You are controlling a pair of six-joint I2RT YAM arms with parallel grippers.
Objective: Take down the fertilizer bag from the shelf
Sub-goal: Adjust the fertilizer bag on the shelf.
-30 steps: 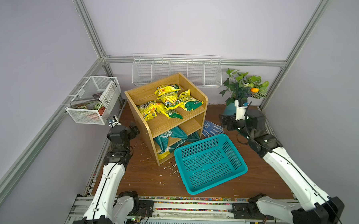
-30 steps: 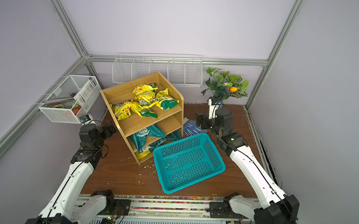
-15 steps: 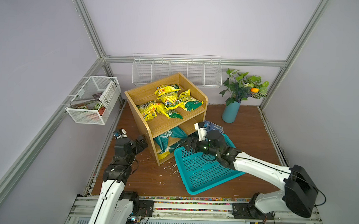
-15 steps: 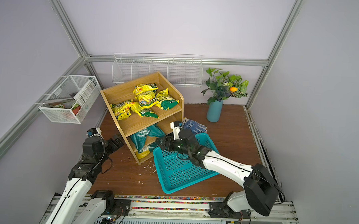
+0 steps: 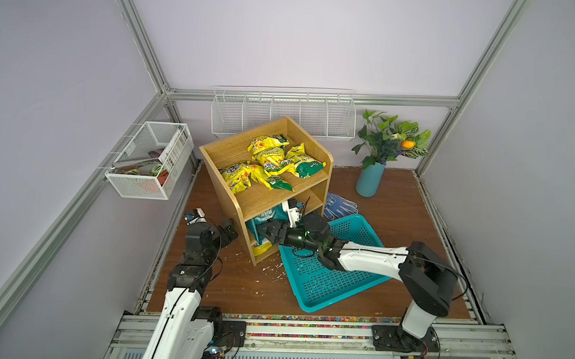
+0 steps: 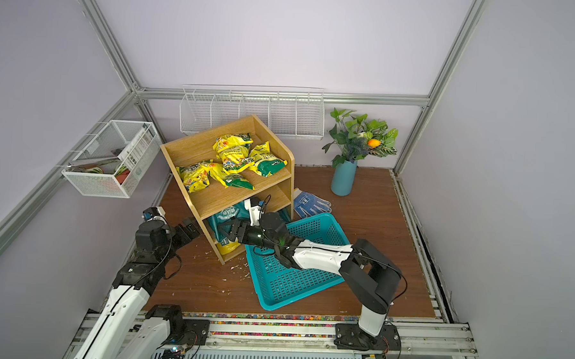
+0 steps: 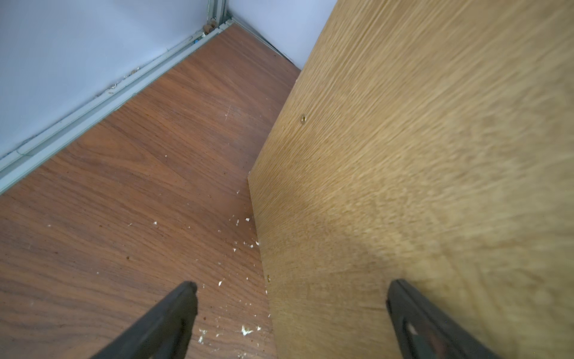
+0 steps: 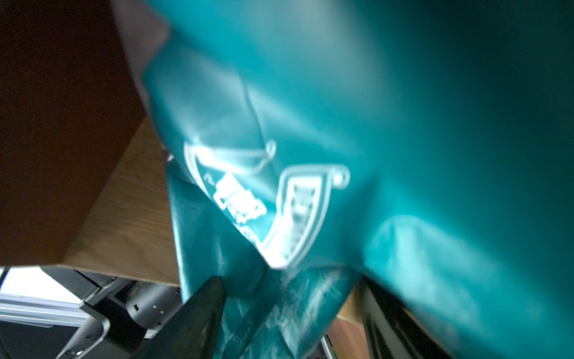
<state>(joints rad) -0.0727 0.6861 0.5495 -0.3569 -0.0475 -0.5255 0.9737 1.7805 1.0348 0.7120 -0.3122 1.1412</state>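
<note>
Item: teal fertilizer bag (image 5: 265, 218), shelf (image 5: 262, 196) lower tier. Right claw (image 5: 263, 234) at bag's 4 o'clock, fingers (image 8: 198, 310) astride it; pinch cannot be told. Left claw (image 7: 293, 284) spread, shelf's 8 o'clock.

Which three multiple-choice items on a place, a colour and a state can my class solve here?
1. Where do the yellow bags lie? A) on the shelf's top tier B) on the floor C) in the wall rack
2. What colour is the plastic basket? A) white B) red C) teal
3. How is the left claw? A) shut on a glove B) open, empty C) shut on a bag
Answers: 1A, they rest on the top board; 2C, its mesh is teal; 3B, its jaws stand wide apart, gripping nothing.
</note>
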